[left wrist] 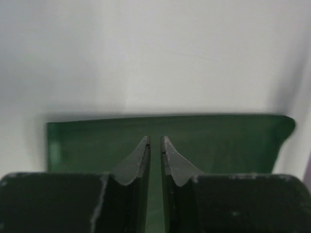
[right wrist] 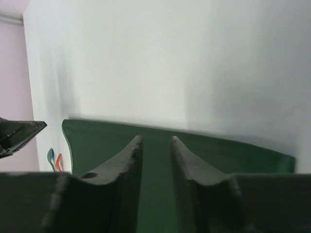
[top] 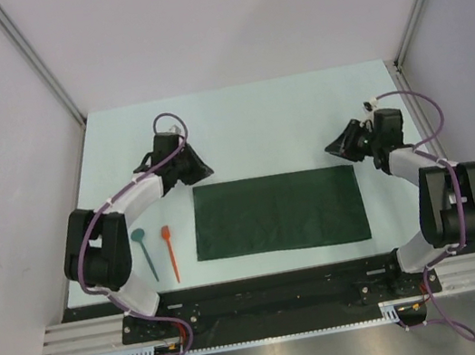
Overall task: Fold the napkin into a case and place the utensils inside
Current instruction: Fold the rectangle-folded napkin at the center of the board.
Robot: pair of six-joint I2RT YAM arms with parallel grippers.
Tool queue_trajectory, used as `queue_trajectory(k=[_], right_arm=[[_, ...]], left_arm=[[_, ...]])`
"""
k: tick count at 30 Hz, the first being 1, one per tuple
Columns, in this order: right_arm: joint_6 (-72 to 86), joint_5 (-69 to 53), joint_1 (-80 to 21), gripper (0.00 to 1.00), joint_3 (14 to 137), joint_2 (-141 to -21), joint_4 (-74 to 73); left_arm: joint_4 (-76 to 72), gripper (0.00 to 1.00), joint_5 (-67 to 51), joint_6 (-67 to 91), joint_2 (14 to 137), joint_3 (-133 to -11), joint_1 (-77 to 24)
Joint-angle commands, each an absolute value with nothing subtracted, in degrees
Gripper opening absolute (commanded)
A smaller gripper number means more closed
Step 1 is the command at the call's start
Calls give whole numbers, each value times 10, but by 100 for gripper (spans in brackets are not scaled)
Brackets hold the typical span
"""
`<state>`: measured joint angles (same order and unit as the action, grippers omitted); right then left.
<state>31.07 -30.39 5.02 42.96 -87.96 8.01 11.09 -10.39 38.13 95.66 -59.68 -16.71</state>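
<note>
Top external view: the napkin (top: pixel 278 213), plain dark green matte cloth, lies flat on the smooth pale bench (top: pixel 256 128) as a wide rectangle with straight edges. Near its left edge lie the utensils, two slender plastic pieces side by side: the teal one (top: pixel 144 254) with a rounded head and the orange-red one (top: pixel 171 253). The left gripper (top: pixel 203 175) hovers at the cloth's far left corner, jaws slightly parted, pinching nothing. The right gripper (top: pixel 333 148) hovers at the far right corner, jaws spread a little wider, empty too

Plain dark green napkin (top: pixel 278 213); orange-red utensil (top: pixel 171 255); teal utensil (top: pixel 146 256); whitish table (top: pixel 256 128).
</note>
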Motion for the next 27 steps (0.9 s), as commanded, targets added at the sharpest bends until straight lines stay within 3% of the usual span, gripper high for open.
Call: queue_trajectory(k=[1, 4, 9, 11, 14, 27], right_arm=[[315, -278, -22, 38, 461, -877, 65], [318, -274, -34, 44, 484, -892, 36], [284, -23, -34, 66, 542, -854, -251], [292, 49, -28, 67, 520, -825, -299], [299, 61, -18, 76, 466, -772, -320], [294, 90, -29, 66, 403, -777, -317]], left_arm=[[39, 18, -155, 418, 942, -585, -205], [53, 17, -160, 418, 956, -600, -223], [76, 22, -143, 366, 897, -608, -258], [93, 26, -129, 346, 868, -607, -272], [87, 29, -135, 338, 840, -589, -294], [105, 31, -182, 326, 821, -596, -297]])
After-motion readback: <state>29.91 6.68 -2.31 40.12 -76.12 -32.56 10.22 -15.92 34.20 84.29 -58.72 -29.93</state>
